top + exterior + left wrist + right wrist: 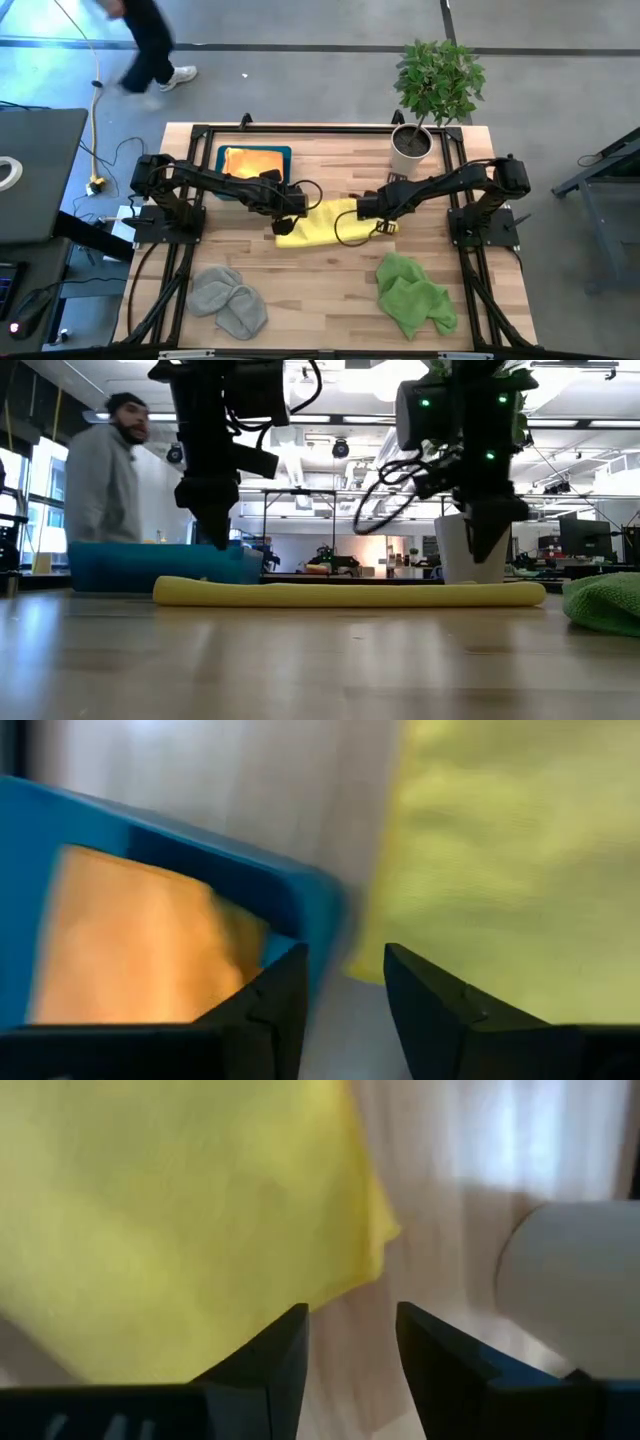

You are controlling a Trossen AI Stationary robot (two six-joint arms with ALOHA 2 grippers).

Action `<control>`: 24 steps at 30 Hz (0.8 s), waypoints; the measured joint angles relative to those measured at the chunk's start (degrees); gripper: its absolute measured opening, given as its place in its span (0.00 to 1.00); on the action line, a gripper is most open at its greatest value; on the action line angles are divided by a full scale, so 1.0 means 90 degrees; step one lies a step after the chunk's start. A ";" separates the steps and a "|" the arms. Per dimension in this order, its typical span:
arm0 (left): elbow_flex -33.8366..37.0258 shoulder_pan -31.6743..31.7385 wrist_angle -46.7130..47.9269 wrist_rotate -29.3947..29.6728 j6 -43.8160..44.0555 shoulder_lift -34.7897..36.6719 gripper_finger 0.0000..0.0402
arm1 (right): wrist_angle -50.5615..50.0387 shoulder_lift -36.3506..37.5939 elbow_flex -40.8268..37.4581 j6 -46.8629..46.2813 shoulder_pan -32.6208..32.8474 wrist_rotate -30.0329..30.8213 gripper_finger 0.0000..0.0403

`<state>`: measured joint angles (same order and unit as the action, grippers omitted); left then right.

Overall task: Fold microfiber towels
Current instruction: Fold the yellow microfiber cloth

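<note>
A yellow microfiber towel (318,226) lies flat and folded at the table's middle; in the low view it is a long low strip (350,593). My left gripper (345,955) hangs open just above the towel's left end (500,850), next to the teal tray (200,860). My right gripper (352,1312) hangs open above the towel's right end (170,1210). Nothing is between either pair of fingers. An orange towel (252,160) lies in the tray (222,152).
A grey towel (228,300) lies bunched at the near left and green towels (412,295) at the near right. A potted plant in a white pot (412,148) stands at the far right. A person (105,470) moves beyond the table's far edge.
</note>
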<state>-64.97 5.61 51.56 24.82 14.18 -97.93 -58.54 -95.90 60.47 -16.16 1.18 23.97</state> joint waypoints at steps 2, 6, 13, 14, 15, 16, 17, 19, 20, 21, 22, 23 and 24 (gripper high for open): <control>0.0000 -0.0002 -0.0004 -0.0537 0.0006 0.0000 0.32 | -0.0014 0.0000 -0.0148 -0.0079 0.0110 0.0010 0.36; 0.0009 -0.0115 -0.0098 -0.1414 -0.0399 0.0000 0.32 | 0.0056 0.0028 -0.0463 -0.0499 0.0272 0.0179 0.36; 0.0578 -0.0231 -0.0949 -0.1923 -0.0554 0.0000 0.30 | 0.0757 0.0754 -0.1303 -0.1406 0.0549 0.0265 0.36; 0.0662 -0.0231 -0.1059 -0.1921 -0.0506 0.0000 0.30 | 0.0914 0.0931 -0.1422 -0.1579 0.0590 0.0258 0.36; 0.0758 -0.0231 -0.1206 -0.1919 -0.0464 0.0000 0.30 | 0.1089 0.1113 -0.1542 -0.1774 0.0623 0.0260 0.36; 0.0866 -0.0231 -0.1368 -0.1924 -0.0426 0.0000 0.30 | 0.1325 0.1286 -0.1670 -0.1980 0.0653 0.0260 0.36; 0.0959 -0.0231 -0.1504 -0.1942 -0.0369 0.0000 0.30 | 0.1578 0.1458 -0.1822 -0.2202 0.0691 0.0257 0.36; 0.1118 -0.0231 -0.1700 -0.2031 -0.0203 0.0000 0.30 | 0.2149 0.1784 -0.2142 -0.2652 0.0748 0.0253 0.36; 0.1181 -0.0239 -0.1768 -0.2053 -0.0125 0.0000 0.30 | 0.2446 0.1929 -0.2307 -0.2879 0.0773 0.0223 0.36; 0.1243 -0.0254 -0.1799 -0.2066 -0.0086 0.0002 0.30 | 0.2733 0.2056 -0.2470 -0.3098 0.0791 0.0193 0.36; 0.1311 -0.0266 -0.1846 -0.2068 -0.0046 0.0002 0.30 | 0.2993 0.2170 -0.2627 -0.3309 0.0806 0.0147 0.36; 0.1380 -0.0279 -0.1900 -0.2086 0.0019 0.0001 0.30 | 0.3191 0.2252 -0.2776 -0.3508 0.0814 0.0108 0.36; 0.1428 -0.0304 -0.1941 -0.2095 0.0096 0.0003 0.30 | 0.3384 0.2322 -0.2915 -0.3704 0.0817 0.0086 0.36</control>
<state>-52.12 2.87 34.08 5.97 15.04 -97.90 -28.08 -75.00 34.24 -49.50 8.54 24.74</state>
